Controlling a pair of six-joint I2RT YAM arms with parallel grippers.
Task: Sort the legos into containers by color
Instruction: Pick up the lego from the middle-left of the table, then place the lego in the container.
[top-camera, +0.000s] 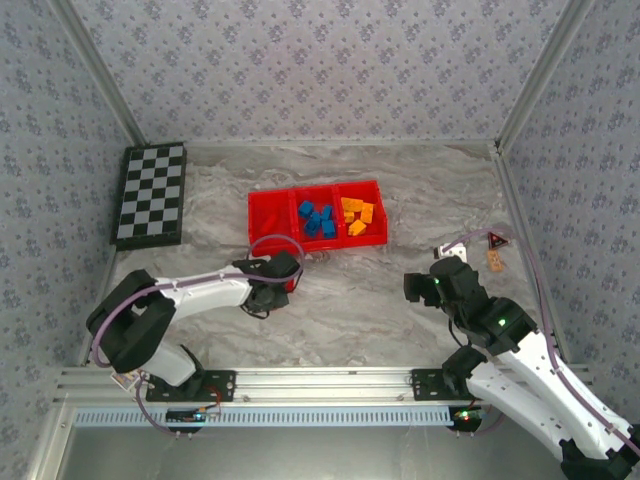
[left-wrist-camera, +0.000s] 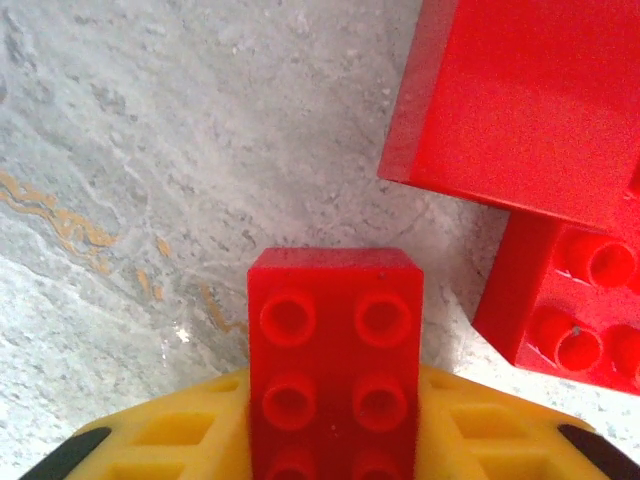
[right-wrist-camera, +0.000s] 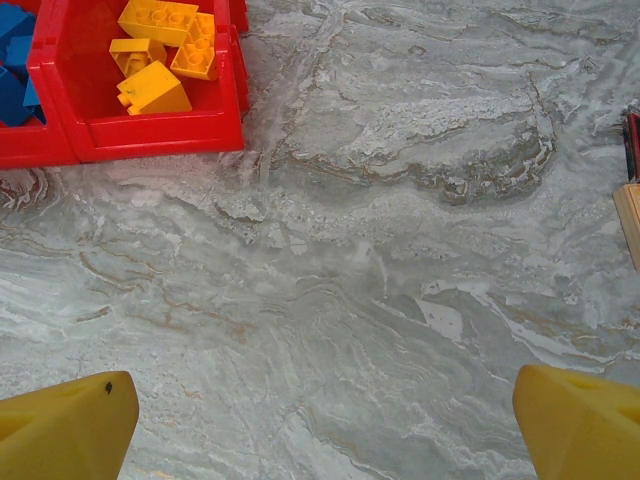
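One three-compartment red tray (top-camera: 268, 212); four yellow-orange bricks (right-wrist-camera: 155, 90), about five blue bricks (top-camera: 318, 220), three red bricks (left-wrist-camera: 335, 350), one checkerboard (top-camera: 150, 195).

A red brick (left-wrist-camera: 335, 370) is sitting between the left claw's (left-wrist-camera: 335, 452) yellow fingers (left-wrist-camera: 180, 432). The grey-veined marble table (left-wrist-camera: 150, 150) is spreading ahead of it.
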